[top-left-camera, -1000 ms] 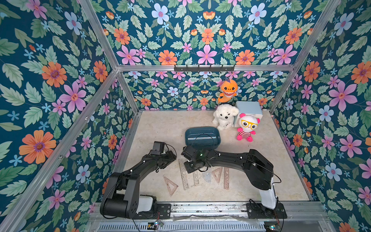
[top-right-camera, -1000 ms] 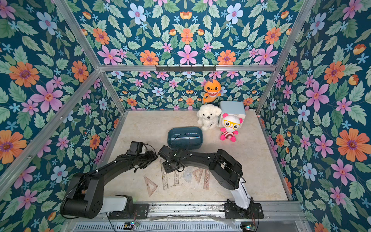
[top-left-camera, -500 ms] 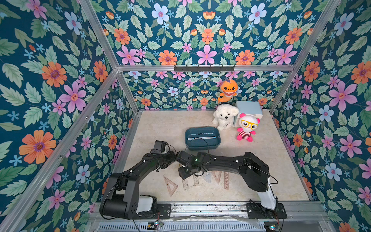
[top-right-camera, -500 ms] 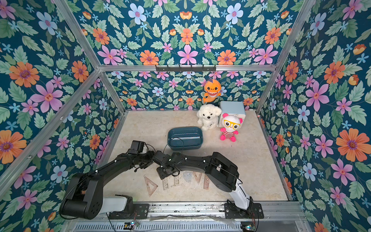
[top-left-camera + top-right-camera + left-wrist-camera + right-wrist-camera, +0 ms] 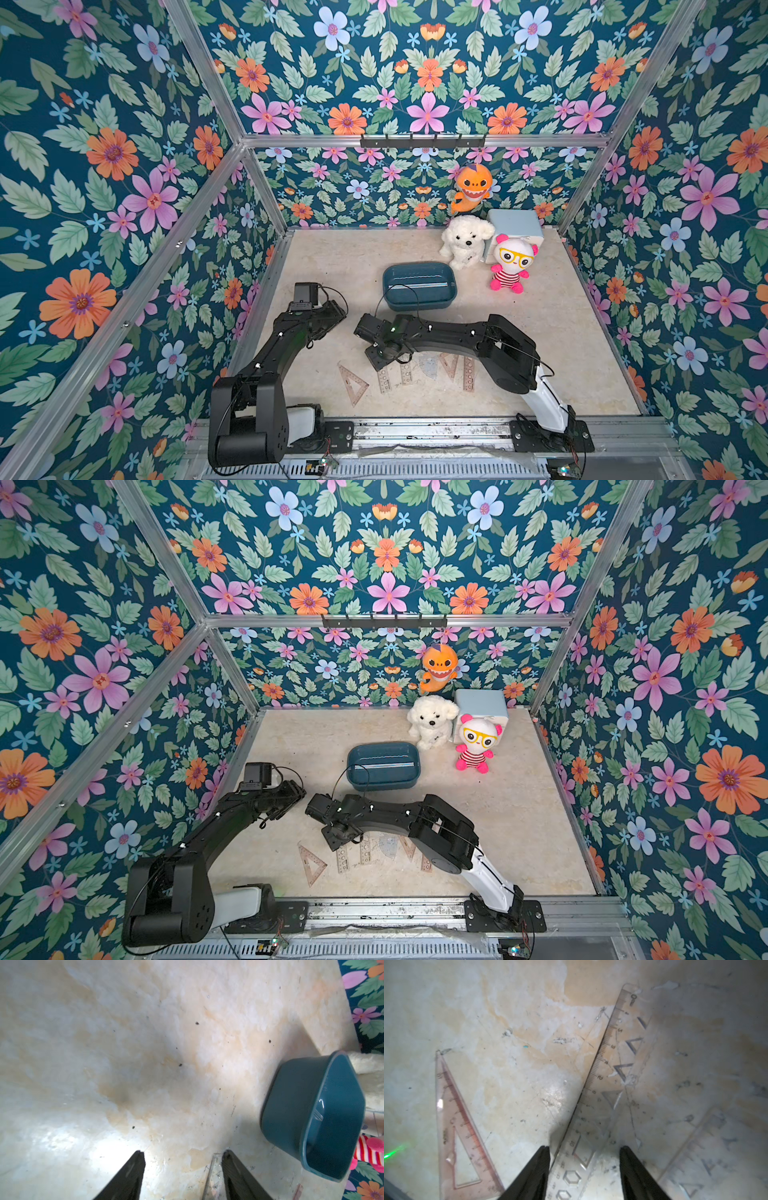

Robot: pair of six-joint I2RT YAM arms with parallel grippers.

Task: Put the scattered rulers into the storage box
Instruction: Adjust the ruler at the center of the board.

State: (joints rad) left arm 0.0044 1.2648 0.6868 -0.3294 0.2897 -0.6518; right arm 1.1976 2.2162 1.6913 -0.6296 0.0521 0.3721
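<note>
We see the right gripper (image 5: 584,1148) open, jaws straddling a clear stencil ruler (image 5: 610,1076) that lies flat on the robot's side of the storage box (image 5: 419,303). We should probably lower squarely and pinch both long edges. The left gripper (image 5: 182,1153) hangs open near the box.

Rulers (image 5: 608,1076) are translucent plastic, the storage box (image 5: 291,1105) glossy plastic, the tabletop (image 5: 124,1043) scuffed and marbled.

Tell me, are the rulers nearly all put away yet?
Not nearly. One pale ruler seems to lie in the storage box. The open right gripper hovers over a straight ruler, nothing held. About six rulers, that one included, lie on the table.
</note>
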